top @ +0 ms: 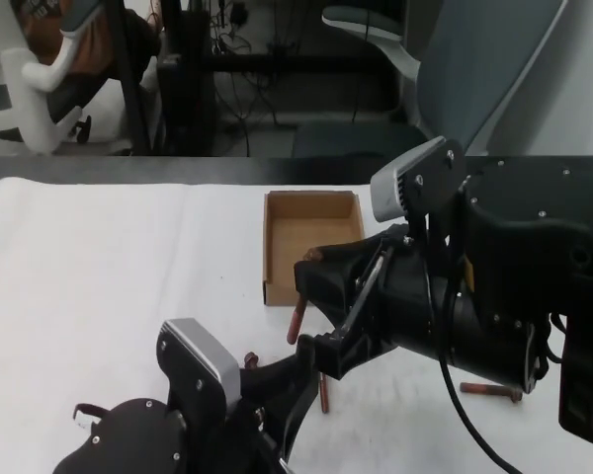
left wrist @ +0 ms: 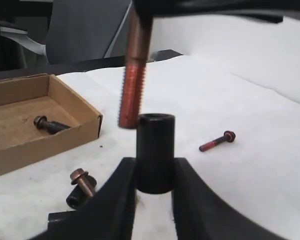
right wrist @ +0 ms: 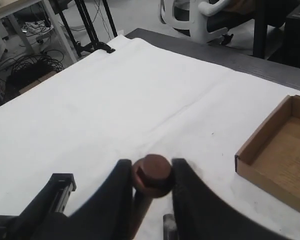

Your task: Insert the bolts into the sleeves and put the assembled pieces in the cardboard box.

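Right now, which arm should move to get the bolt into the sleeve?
Probably right: the left gripper clamps the sleeve upright, and the right gripper holds the bolt head-up, tip beside its mouth.

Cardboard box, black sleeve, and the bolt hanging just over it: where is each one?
cardboard box [top: 311, 232]: high view, bare floor inside it.
sleeve [left wrist: 155, 150]: left wrist view, middle of its black side.
bolt [left wrist: 132, 95]: left wrist view, its threaded lower end.

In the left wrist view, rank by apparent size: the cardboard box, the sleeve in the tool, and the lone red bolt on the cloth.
Largest: cardboard box.
Then the sleeve, enlarged by nearness to the camera.
Smallest: the lone bolt.
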Controlling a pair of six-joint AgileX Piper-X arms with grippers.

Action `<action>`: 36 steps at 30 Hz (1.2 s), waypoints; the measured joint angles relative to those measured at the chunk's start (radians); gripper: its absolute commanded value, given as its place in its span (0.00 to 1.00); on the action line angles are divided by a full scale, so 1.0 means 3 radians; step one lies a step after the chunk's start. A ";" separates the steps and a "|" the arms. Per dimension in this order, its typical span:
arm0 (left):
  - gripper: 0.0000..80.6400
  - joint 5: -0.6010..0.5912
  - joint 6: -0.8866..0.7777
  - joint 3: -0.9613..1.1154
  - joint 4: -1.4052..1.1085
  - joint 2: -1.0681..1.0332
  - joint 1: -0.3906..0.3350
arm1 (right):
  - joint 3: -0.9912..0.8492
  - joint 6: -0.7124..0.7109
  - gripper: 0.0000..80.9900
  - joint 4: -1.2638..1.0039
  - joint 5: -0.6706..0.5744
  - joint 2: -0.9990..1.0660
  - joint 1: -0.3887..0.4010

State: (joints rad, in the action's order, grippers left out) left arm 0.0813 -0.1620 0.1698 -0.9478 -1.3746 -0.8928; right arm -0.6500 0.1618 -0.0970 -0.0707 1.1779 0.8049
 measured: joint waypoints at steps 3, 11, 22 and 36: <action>0.02 0.0000 0.0040 0.0000 0.0082 0.0000 0.0000 | 0.0000 -0.0012 0.01 0.0008 0.0003 0.0000 0.0000; 0.02 0.0000 0.0383 0.0000 0.0112 0.0000 0.0000 | 0.0000 -0.0012 0.01 0.0095 0.0012 0.0000 0.0000; 0.02 0.0095 0.0444 0.0000 0.0112 0.0000 0.0000 | 0.0000 -0.0178 0.01 0.0218 0.0154 -0.0032 0.0000; 0.02 0.0123 0.0480 0.0000 0.0116 0.0000 0.0143 | 0.0000 -0.0188 0.01 0.0297 0.0163 -0.0097 0.0000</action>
State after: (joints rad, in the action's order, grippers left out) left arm 0.1183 -0.0179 0.1698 -0.9129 -1.3746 -0.8498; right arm -0.6499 0.1053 -0.0077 -0.0219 1.1487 0.8049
